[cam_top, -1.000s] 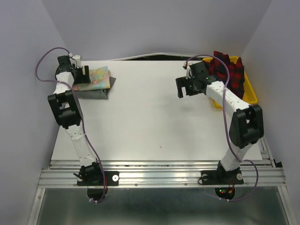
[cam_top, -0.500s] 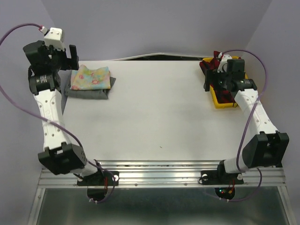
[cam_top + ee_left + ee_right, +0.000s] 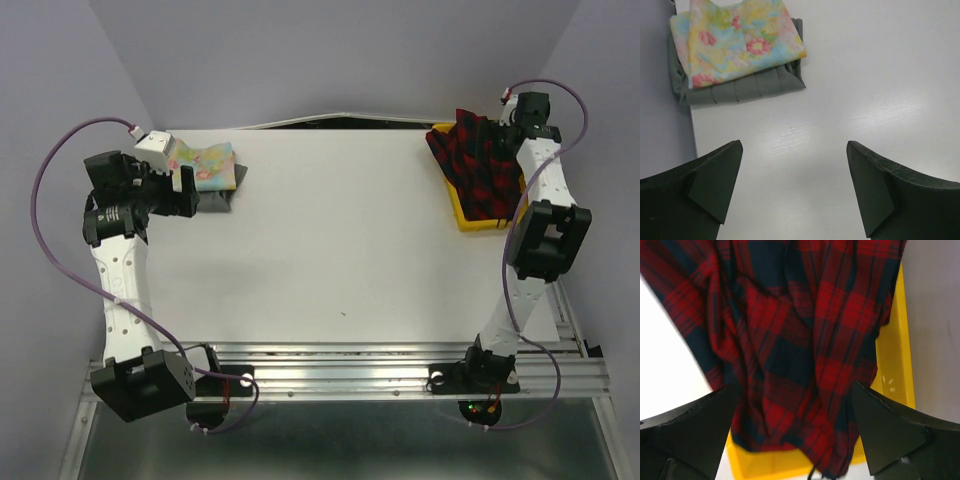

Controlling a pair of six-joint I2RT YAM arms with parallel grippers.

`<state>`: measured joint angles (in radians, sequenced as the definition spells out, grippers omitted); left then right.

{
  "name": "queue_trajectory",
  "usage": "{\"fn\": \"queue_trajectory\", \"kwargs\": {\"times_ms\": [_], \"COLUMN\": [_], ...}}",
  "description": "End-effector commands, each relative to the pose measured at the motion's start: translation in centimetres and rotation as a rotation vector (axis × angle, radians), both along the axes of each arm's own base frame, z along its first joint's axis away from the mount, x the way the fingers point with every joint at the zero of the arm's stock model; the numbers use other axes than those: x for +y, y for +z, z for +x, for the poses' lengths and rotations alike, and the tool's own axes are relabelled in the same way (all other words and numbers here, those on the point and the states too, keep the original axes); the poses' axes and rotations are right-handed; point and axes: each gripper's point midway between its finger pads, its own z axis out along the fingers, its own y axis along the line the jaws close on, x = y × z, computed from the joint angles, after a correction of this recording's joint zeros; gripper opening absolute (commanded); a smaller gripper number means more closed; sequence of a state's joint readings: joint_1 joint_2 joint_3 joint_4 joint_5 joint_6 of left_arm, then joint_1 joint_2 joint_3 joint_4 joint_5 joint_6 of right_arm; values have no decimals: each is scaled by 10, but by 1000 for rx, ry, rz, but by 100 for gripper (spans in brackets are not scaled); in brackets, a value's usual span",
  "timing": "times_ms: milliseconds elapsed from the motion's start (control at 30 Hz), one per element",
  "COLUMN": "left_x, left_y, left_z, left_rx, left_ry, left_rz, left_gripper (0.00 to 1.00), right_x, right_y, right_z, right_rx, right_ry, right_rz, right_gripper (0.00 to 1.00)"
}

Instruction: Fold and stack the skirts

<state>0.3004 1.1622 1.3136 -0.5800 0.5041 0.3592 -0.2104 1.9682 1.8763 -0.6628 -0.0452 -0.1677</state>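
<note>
The floral skirt (image 3: 208, 164) lies folded on top of the folded grey pleated skirt (image 3: 218, 202) at the table's back left; both show in the left wrist view, floral (image 3: 735, 42) over grey (image 3: 747, 87). My left gripper (image 3: 183, 192) is open and empty, just near-left of that stack (image 3: 792, 185). The red-and-dark plaid skirt (image 3: 480, 165) lies crumpled in and over the yellow tray (image 3: 465, 216) at the back right. My right gripper (image 3: 520, 125) hangs open above the plaid skirt (image 3: 790, 340), and its jaws (image 3: 795, 425) hold nothing.
The yellow tray's rim (image 3: 892, 370) shows under the plaid cloth. The white table (image 3: 340, 230) ends close to the left of the stack. Purple walls stand close on the left, back and right. A purple cable loops from each arm.
My left arm has come up from low by the stack to high above the table. My right arm has swung further back and right, over the tray's far side.
</note>
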Motion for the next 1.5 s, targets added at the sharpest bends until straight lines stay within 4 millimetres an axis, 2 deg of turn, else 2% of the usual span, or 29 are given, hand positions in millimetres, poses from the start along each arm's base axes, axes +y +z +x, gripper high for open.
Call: {"fn": "queue_trajectory", "kwargs": {"times_ms": [0, 33, 67, 133, 167, 300, 367, 467, 500, 533, 567, 600, 667, 733, 767, 800, 833, 867, 933, 967, 1000, 1100, 1133, 1233, 1267, 1300, 1400, 1433, 1467], "left_x": [-9, -8, -8, -7, -7, -2, 0, -1, -2, -3, -4, -5, -7, -9, -12, -12, -12, -14, -14, -15, -15, -16, -16, -16, -17, -17, -19, -20, -20], "left_y": [8, 4, 1, -5, -7, -24, -34, -40, -41, -41, -40, -39, -36, -37, -26, -23, -17, -14, -9, -4, 1, 11, 18, 28, 33, 34, 41, 41, 41], "left_z": [-13, -13, -12, -10, -10, -5, -4, -3, -2, 0, 2, 7, 13, 22, 28, 32, 37, 40, 46, 48, 49, 50, 48, 46, 46, 45, 44, 44, 44], "left_rx": [-32, -19, -11, 8, 18, 70, 102, 117, 118, 118, 116, 117, 115, 123, 97, 90, 81, 70, 58, 43, 32, 8, -8, -36, -47, -53, -78, -81, -81], "left_ry": [-34, -32, -32, -27, -26, -13, -12, -27, -31, -35, -42, -50, -61, -75, -92, -95, -91, -103, -106, -106, -100, -98, -100, -108, -112, -123, -137, -142, -149], "left_rz": [17, 15, 13, 4, -1, -1, 1, -4, -9, -14, -19, -33, -61, -87, -101, -109, -123, -133, -142, -146, -151, -157, -151, -130, -124, -118, -108, -105, -106], "left_gripper": [97, 97, 97, 97, 97, 97, 96, 96, 96, 96, 96, 96, 96, 96, 96, 96, 96, 96, 96, 96, 96, 96, 96, 96, 96, 96, 98, 99, 99], "right_x": [-16, -22, -26, -30, -31, -32, -32, -26, -25, -26, -22, -21, -19, -9, -3, 4, 16, 22, 53, 71, 94, 131, 158, 197, 218, 228, 259, 266, 270], "right_y": [5, -3, -31, -49, -68, -119, -133, -127, -113, -105, -95, -69, -34, 13, 59, 84, 133, 155, 196, 221, 233, 259, 275, 282, 281, 260, 241, 213, 199], "right_z": [40, 46, 53, 62, 67, 66, 63, 65, 69, 71, 74, 80, 85, 89, 84, 80, 70, 63, 52, 35, 28, 2, -16, -47, -58, -60, -87, -93, -96], "right_rx": [-28, -16, 27, 51, 77, 165, 193, 180, 150, 137, 114, 62, -3, -105, -195, -249, -355, -403, -499, -548, -580, -625, -649, -643, -628, -584, -541, -473, -440], "right_ry": [-19, -40, -50, -51, -46, -33, -26, 15, 24, 26, 38, 34, 37, 71, 86, 109, 155, 179, 266, 321, 393, 497, 570, 657, 703, 720, 807, 816, 823], "right_rz": [-57, -72, -71, -79, -81, -78, -76, -62, -64, -70, -58, -52, -49, -26, -24, -13, -1, -3, -4, 7, 31, 95, 122, 177, 232, 269, 320, 355, 368], "right_gripper": [100, 100, 100, 100, 100, 98, 82, 59, 52, 32, 21, 3, 1, 0, 1, 1, 1, 1, 0, 1, 0, 1, 1, 1, 1, 1, 1, 1, 1]}}
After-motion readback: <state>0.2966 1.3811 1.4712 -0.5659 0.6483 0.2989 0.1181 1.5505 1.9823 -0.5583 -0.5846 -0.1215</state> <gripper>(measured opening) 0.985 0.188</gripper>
